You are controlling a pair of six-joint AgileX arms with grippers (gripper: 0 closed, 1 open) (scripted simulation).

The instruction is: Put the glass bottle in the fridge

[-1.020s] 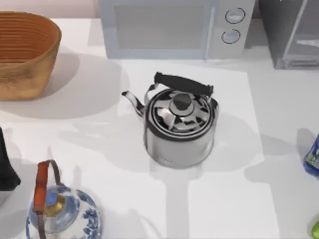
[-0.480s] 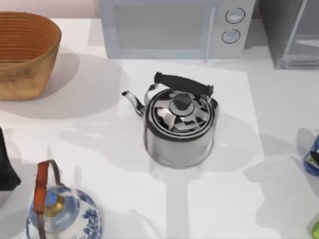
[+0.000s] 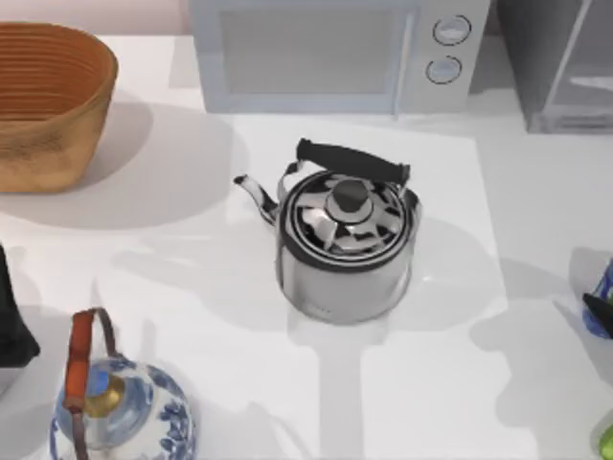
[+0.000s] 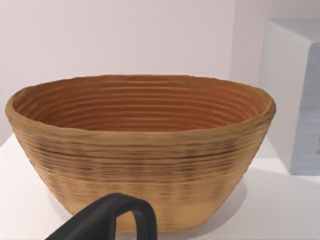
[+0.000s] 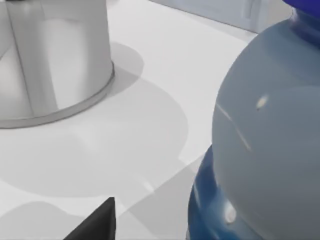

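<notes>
— Closing my right gripper [image 3: 601, 311] on the glass bottle [image 3: 603, 292] at the bench's right edge; finger spread, cannot tell.
— Fridge [image 3: 560, 62]?
— Back right, bottle not yet inside.

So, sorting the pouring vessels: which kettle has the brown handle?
The blue-and-white patterned kettle at the table's front left; the steel kettle in the middle has a black handle.

1. The steel kettle [image 3: 347, 244] stands mid-frame, blocking the centre of the worktop [image 3: 172, 249].
2. Microwave [image 3: 335, 53] and fridge [image 3: 560, 62] wall off the upper edge.
3. Open worktop lies between the kettle and the glass bottle [image 3: 601, 302] at the right edge.
</notes>
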